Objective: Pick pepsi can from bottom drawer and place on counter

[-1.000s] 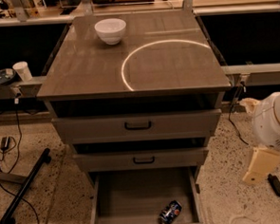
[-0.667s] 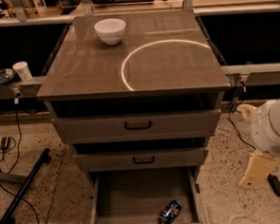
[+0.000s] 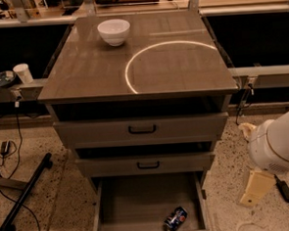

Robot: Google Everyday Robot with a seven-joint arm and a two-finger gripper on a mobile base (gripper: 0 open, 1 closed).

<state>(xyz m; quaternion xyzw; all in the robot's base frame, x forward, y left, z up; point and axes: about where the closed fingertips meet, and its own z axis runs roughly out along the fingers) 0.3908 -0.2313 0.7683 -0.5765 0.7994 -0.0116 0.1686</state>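
We take the bottom drawer as our mark. It stands pulled out at the foot of the cabinet, and its plain floor is open to view. The pepsi can lies on its side inside it, on the floor near the front edge and right of the middle, apart from the right wall. Nothing touches the can.

The pincer hangs to the right of the bottom drawer, outside its right wall and over the speckled ground, well apart from the can. We see it as a cream piece below the arm's rounded white housing. The pincer is spread wide, and we see nothing held in it.

Above the bottom drawer are two upper drawers with black handles, each pulled out less far than the one below it. Over them lies the glossy surface, which bears a bright curved reflection. A white bowl stands upright on it, above and left of the drawer's middle, at the far edge.

To the left of the bottom drawer a black pole lies slanted on the ground. Higher on that side a white cup stands on a ledge.
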